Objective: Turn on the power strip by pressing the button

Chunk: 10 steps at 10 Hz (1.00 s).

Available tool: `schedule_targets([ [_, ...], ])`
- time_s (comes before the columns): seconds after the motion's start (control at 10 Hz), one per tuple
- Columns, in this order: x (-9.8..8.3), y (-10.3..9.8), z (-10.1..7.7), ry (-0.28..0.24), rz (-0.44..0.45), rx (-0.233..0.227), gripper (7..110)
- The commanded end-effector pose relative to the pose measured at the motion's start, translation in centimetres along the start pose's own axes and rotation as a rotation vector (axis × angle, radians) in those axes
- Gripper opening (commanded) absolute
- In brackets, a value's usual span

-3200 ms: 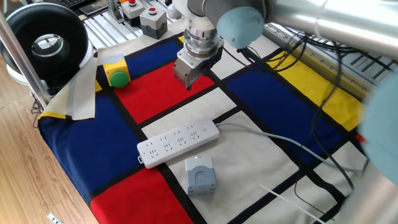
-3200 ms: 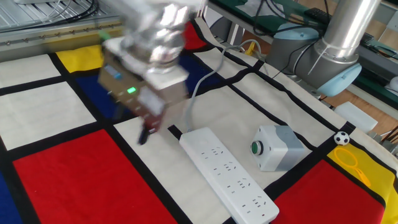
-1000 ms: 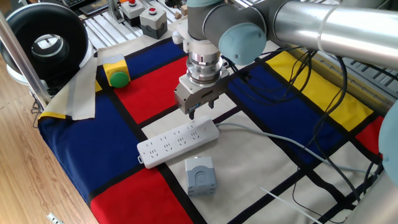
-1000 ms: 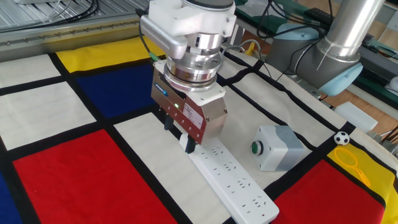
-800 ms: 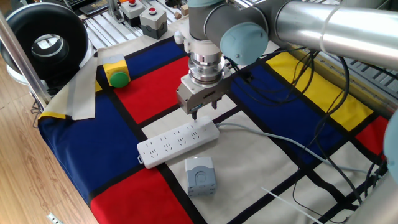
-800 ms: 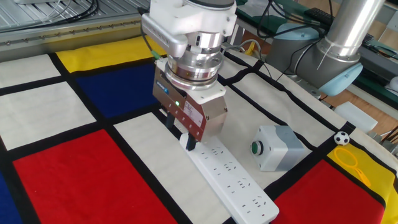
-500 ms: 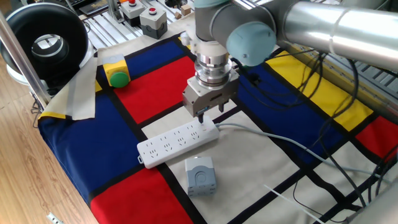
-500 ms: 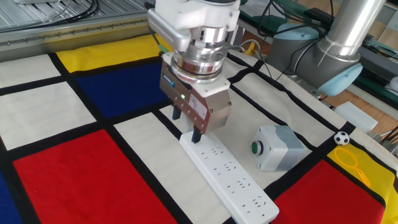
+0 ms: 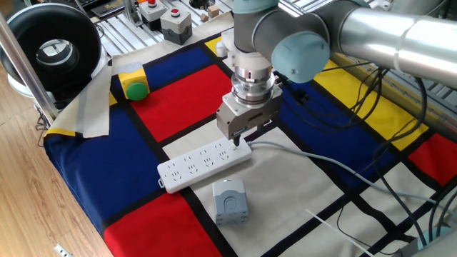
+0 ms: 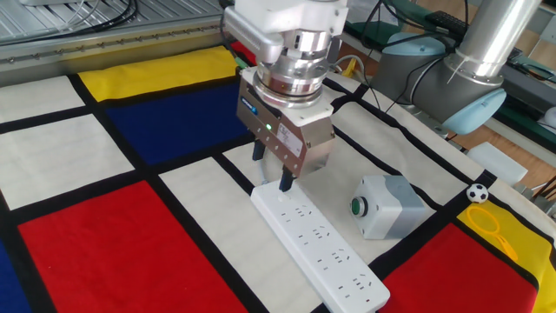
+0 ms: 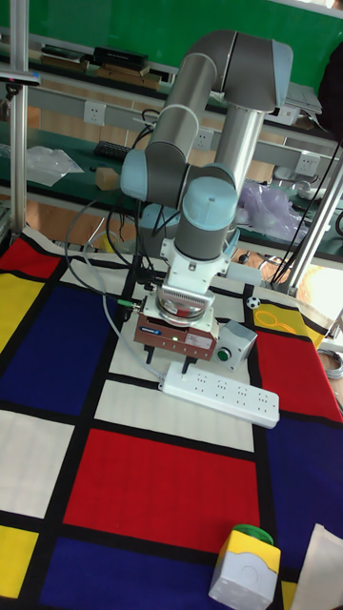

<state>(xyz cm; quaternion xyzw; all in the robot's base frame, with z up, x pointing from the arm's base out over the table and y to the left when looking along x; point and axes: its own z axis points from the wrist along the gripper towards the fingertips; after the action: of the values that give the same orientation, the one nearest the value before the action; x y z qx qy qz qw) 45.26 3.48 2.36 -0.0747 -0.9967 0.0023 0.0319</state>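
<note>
The white power strip (image 9: 193,168) lies flat on the chequered cloth, with its pale grey cable (image 9: 307,154) leaving the right end. My gripper (image 9: 240,139) points straight down over that cable end. In the other fixed view the strip (image 10: 326,252) runs toward the lower right, and the gripper (image 10: 271,173) is open, its two dark fingers apart. One fingertip (image 10: 284,183) hangs just above the strip's far end. The button is in plain view to the right of the gripper. The tall fixed view shows the gripper (image 11: 166,360) at the left end of the strip (image 11: 233,389).
A small grey box with a green button (image 10: 387,207) stands right beside the strip. A green dome button in yellow housing (image 9: 134,84) sits at the far left. Red buttons in grey housings (image 9: 175,21) stand at the back. A black round device (image 9: 53,46) is off the table's left corner.
The gripper has moved from above the red square across to the cable end of the power strip. The strip and the grey box have not moved.
</note>
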Motion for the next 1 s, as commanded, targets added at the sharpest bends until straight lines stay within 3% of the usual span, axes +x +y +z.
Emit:
schedule_targets([
  [0.0, 0.2, 0.9, -0.2, -0.024, 0.013, -0.028, 66],
  [0.3, -2.3, 1.4, 0.0, -0.104, 0.009, -0.042, 66],
  [0.9, -1.1, 1.1, 0.5, -0.058, 0.038, -0.032, 66],
])
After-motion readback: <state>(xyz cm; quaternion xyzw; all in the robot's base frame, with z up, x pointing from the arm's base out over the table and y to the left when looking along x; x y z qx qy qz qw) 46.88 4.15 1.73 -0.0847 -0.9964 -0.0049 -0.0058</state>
